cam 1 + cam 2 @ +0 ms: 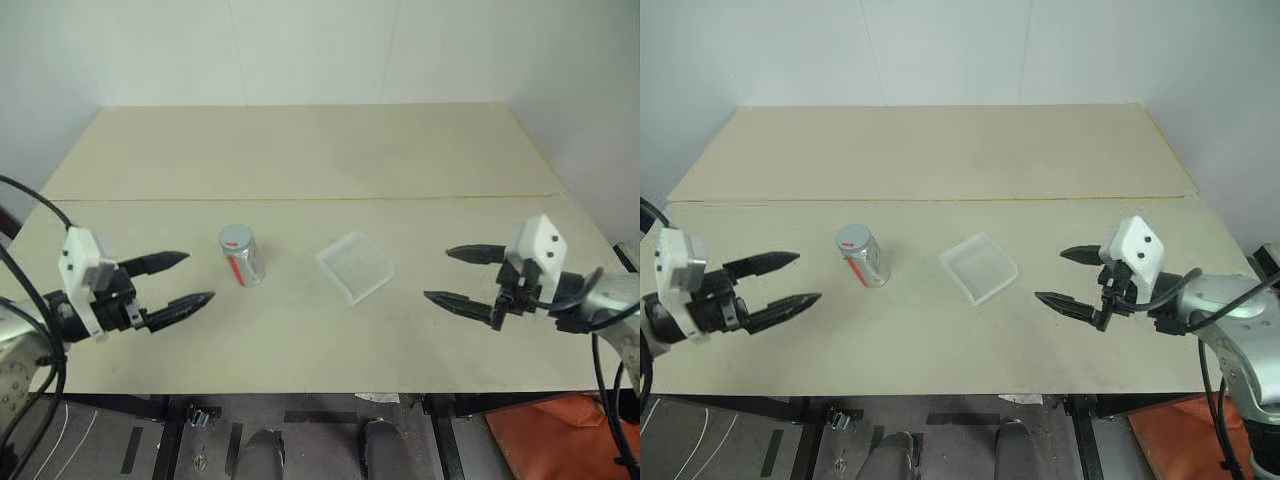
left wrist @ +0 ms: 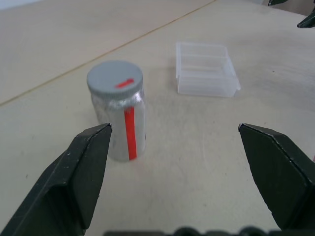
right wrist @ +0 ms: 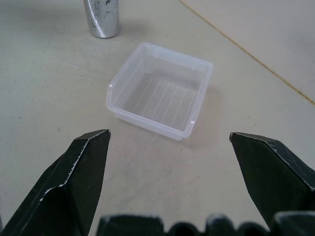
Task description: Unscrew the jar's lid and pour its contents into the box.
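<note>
The jar stands capped near the table's front edge. Our left gripper and right gripper gape wide, empty; we risk toppling it with an off-centre grip.

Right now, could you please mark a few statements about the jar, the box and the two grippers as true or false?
1. The lid is on the jar. True.
2. The jar lies on its side. False: it stands upright on the table.
3. The box is empty. True.
4. The left gripper grips the jar. False: its jaws are open, apart from the jar.
5. The right gripper holds the box. False: it is open, beside the box.
</note>
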